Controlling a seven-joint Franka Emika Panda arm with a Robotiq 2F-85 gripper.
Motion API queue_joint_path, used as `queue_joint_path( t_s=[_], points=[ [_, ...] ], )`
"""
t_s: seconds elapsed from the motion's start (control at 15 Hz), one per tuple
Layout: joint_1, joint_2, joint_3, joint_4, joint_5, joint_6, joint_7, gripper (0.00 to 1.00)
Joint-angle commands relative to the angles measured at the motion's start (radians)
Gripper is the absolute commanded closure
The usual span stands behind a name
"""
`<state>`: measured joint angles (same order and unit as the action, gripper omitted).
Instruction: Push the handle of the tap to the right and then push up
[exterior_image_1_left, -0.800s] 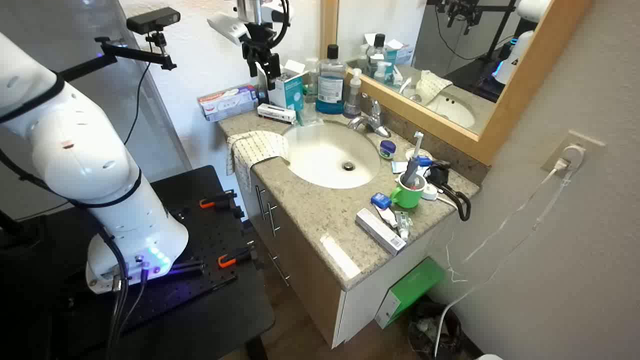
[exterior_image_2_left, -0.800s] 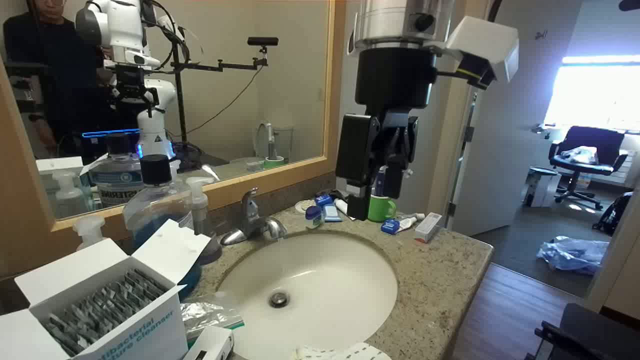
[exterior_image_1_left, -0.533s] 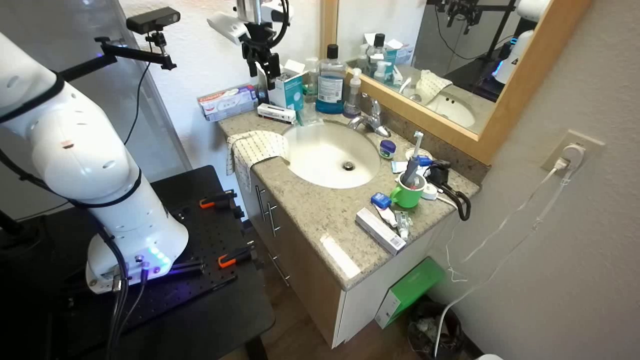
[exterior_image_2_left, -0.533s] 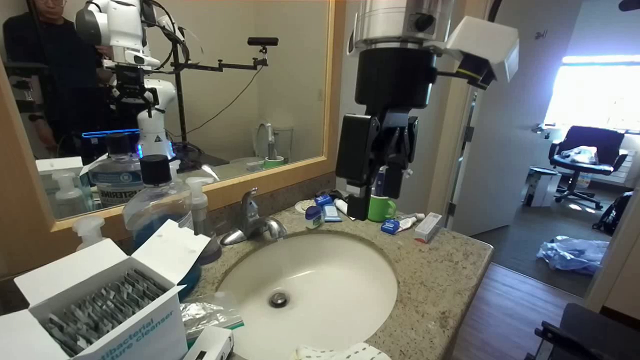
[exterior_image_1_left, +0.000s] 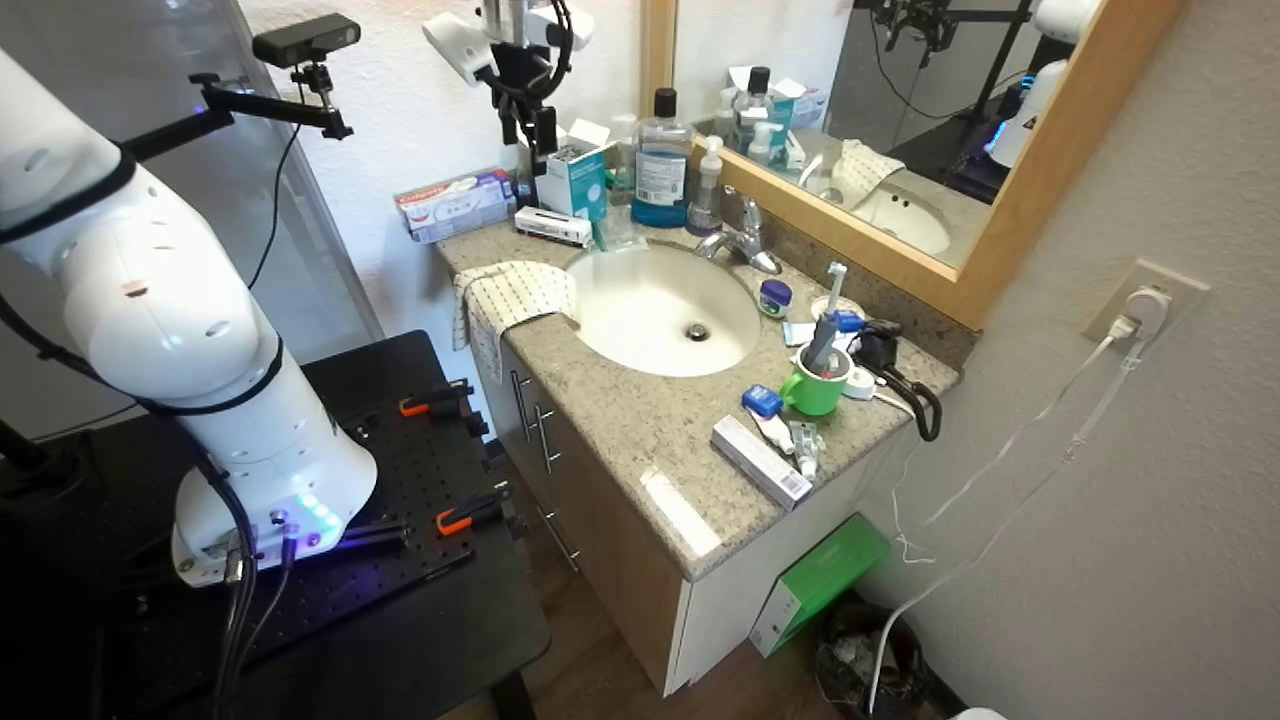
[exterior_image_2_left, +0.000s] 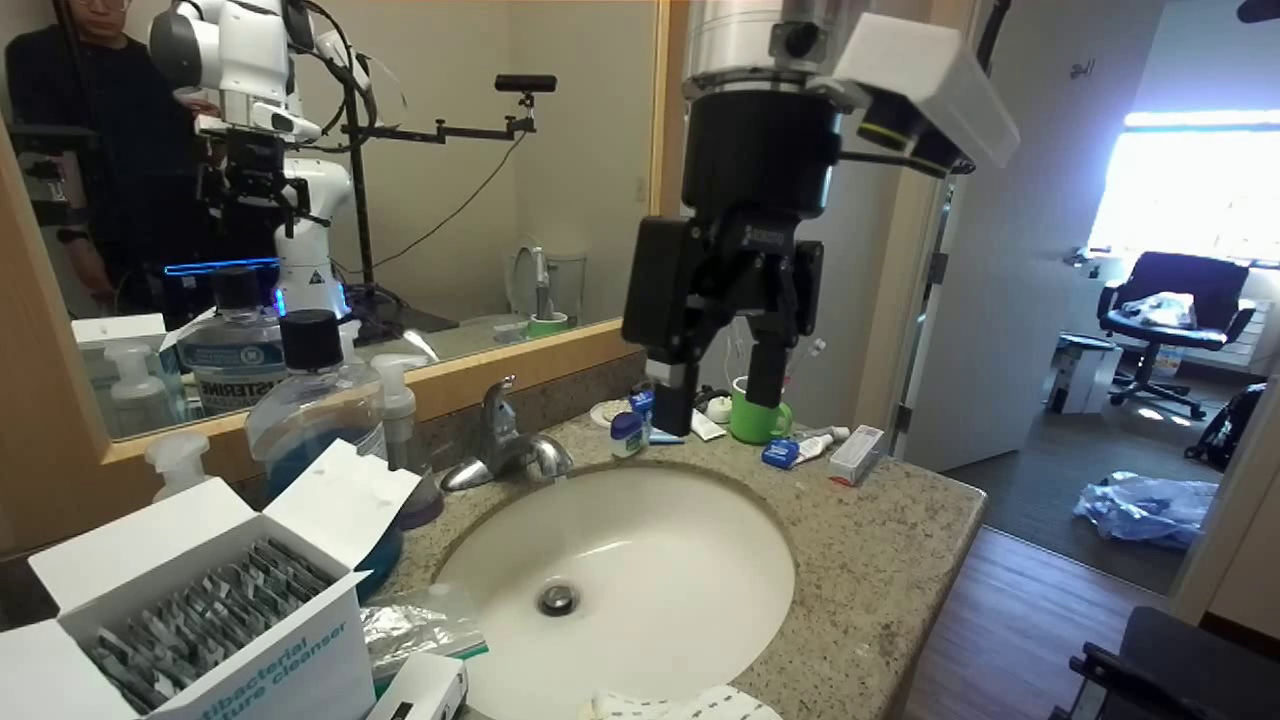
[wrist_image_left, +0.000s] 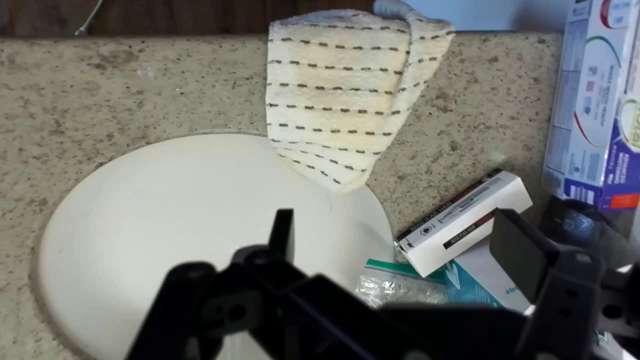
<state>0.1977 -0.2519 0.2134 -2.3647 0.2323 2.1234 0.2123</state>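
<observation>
The gripper (exterior_image_2_left: 720, 390), spread apart, hangs over the counter (exterior_image_2_left: 880, 530). The tap (exterior_image_2_left: 508, 456), handle (exterior_image_2_left: 496, 408) upright, stands near the back edge

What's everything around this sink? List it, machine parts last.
basin: 1, white, in counter
tap: 1, chrome, between basin and mirror
handle: 1, chrome, atop tap
cloth: 1, cream, over counter's edge
black-capped bottle: 1, blue, near mirror
open box: 1, white-teal, near basin
jar: 1, blue, near tap
mug: 1, green, on counter
toothbrush: 1, grey, in mug
small toiletries: several, mixed colours, around mug
arm: 1, white, on black table
gripper: 1, black, open above counter
</observation>
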Motion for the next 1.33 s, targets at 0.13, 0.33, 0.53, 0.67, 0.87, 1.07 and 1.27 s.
queue_joint_path(
  t_s=[0.13, 0.33, 0.53, 0.67, 0.87, 1.07, 1.27],
  points=[
    [-0.003, 0.176, 0.009, 0.151, 0.104, 0.069, 0.174, 0.0],
    [0.0, 0.255, 0.011, 0.197, 0.088, 0.173, 0.277, 0.0],
    [0.01, 0.327, 0.006, 0.23, 0.074, 0.299, 0.37, 0.0],
    [0.019, 0.368, -0.002, 0.245, 0.058, 0.401, 0.426, 0.0],
    [0.038, 0.422, -0.029, 0.262, -0.059, 0.523, 0.526, 0.0],
    [0.067, 0.458, -0.077, 0.284, -0.235, 0.541, 0.623, 0.0],
    [0.093, 0.486, -0.114, 0.316, -0.373, 0.495, 0.665, 0.0]
  ],
)
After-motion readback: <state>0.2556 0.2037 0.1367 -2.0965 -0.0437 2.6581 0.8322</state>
